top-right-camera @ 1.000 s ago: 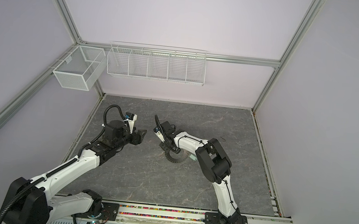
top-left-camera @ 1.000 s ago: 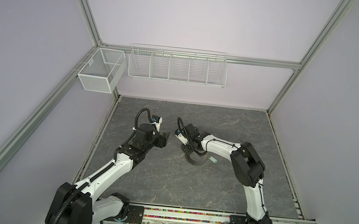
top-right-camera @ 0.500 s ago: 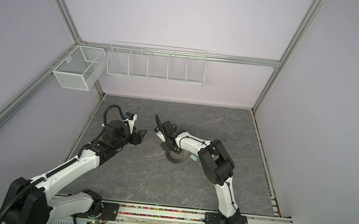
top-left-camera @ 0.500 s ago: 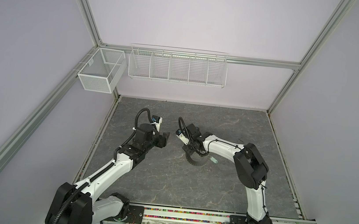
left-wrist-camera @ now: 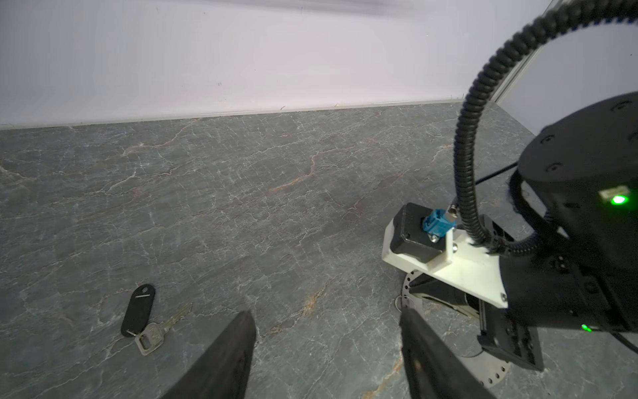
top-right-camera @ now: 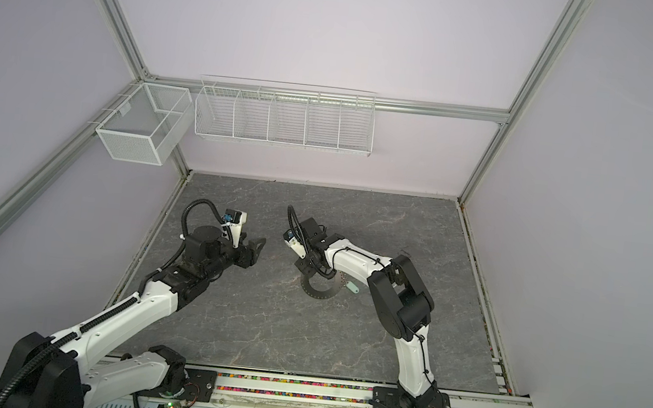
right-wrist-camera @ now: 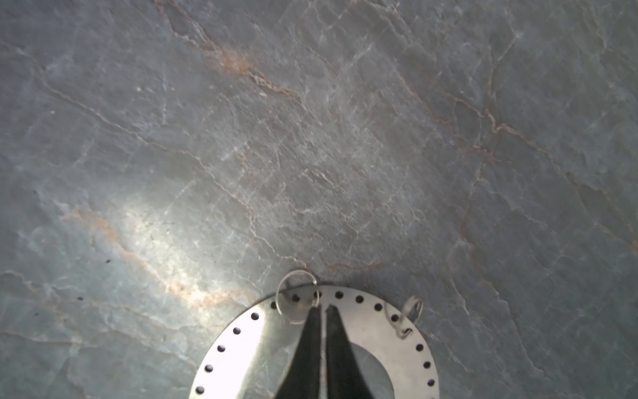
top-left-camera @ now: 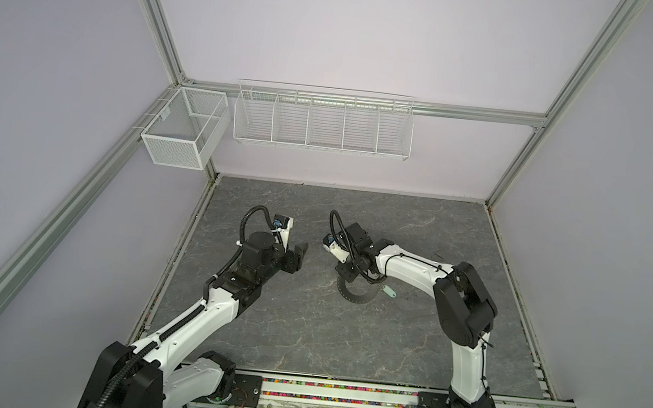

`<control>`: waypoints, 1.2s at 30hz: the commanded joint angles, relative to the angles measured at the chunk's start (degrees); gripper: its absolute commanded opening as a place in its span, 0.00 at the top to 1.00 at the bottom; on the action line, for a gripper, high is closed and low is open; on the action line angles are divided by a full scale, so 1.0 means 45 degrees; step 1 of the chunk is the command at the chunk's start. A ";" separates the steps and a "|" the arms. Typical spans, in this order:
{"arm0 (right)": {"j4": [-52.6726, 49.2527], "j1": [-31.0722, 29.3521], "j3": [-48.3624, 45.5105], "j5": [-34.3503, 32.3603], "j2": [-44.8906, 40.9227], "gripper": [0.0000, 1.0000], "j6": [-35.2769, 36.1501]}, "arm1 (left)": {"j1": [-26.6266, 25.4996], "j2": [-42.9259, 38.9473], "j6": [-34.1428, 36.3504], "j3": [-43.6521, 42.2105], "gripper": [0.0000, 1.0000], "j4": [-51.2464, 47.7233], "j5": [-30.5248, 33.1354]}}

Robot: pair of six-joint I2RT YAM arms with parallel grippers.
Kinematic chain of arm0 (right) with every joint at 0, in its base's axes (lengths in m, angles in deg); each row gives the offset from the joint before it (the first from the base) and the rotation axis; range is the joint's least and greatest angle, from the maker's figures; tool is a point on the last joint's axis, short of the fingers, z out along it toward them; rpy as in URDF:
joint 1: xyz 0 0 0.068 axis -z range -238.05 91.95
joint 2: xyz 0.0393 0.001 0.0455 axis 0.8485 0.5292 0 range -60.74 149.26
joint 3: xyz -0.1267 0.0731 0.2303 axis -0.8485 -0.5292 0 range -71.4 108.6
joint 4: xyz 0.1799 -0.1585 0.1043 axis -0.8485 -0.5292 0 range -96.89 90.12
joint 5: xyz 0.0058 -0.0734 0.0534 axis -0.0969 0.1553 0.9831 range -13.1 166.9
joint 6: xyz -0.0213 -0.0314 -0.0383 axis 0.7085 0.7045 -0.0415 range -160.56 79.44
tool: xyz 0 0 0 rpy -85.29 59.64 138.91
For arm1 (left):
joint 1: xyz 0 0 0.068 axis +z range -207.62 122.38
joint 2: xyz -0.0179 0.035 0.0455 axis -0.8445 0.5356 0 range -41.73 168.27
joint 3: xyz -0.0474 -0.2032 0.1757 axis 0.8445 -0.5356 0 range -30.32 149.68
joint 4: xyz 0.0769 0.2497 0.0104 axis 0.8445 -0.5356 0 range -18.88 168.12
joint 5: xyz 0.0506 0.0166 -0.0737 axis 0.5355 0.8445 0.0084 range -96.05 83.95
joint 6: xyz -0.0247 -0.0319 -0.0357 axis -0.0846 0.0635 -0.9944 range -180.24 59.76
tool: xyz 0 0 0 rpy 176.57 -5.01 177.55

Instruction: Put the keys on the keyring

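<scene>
grey marbled tabletop (top-left-camera: 301,336) carries everything. my left gripper (left-wrist-camera: 328,331) hangs with its jaws wide apart, holding nothing. i see my right gripper (right-wrist-camera: 323,306) with fingers nearly together, tips over the keyring (right-wrist-camera: 379,321) rim beside a wire loop (right-wrist-camera: 278,297). mint-headed key (top-left-camera: 389,291) lies just beside the keyring; black-headed key (left-wrist-camera: 138,312) lies near the left gripper.

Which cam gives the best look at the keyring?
Right wrist: the keyring is close up, its rim holes and two wire loops sharp. Left wrist shows only rim bits behind the right arm. In both top views it is a small arc under that arm.
</scene>
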 commanded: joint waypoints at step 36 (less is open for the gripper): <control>0.1136 0.0362 -0.1265 0.1645 -0.0261 0.63 0.5288 | 0.0085 0.0218 0.0575 -0.0084 0.34 0.0643 -0.0623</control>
